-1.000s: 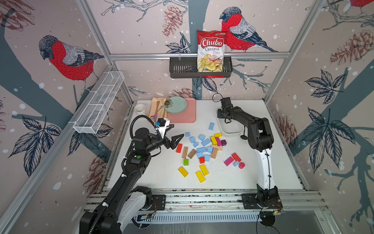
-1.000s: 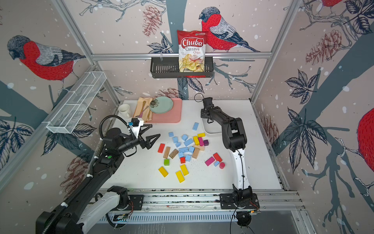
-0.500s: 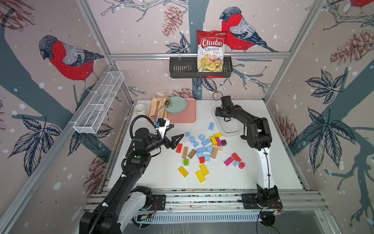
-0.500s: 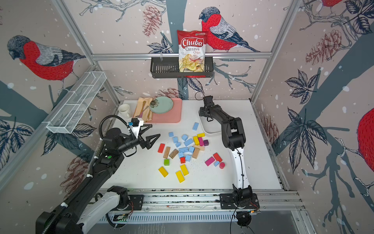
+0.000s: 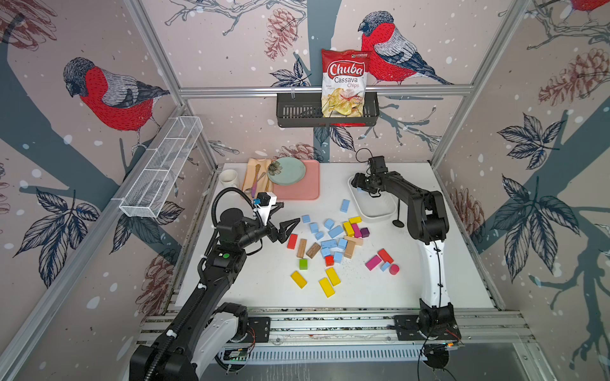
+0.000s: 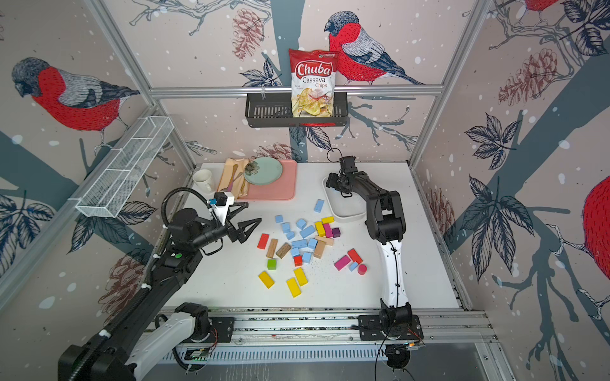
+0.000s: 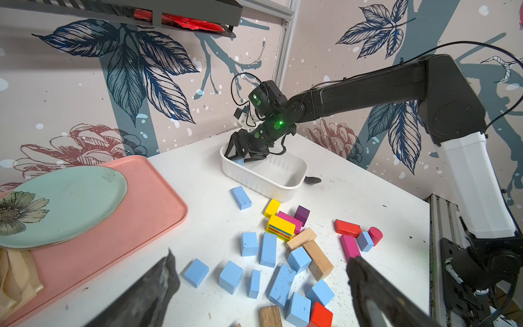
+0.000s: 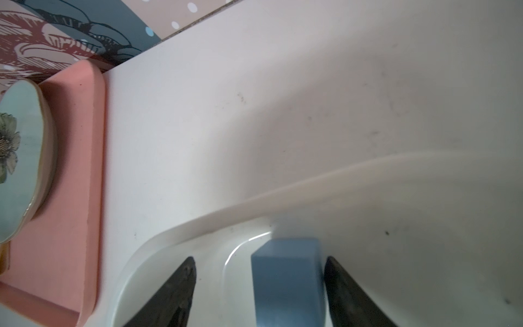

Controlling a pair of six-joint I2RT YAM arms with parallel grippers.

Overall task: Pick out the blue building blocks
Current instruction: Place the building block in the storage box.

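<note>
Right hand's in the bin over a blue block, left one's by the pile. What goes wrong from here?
1. The blue block lies close against one finger of the open right hand inside the white bin. Lifting away might drag or tip it toward the rim.
2. The blue blocks on the table are packed against a yellow block and a wooden block, so the open left hand could pinch a wrong neighbour or scatter the pile.

Blue building blocks (image 6: 307,231) near white tray (image 6: 345,206)
</note>
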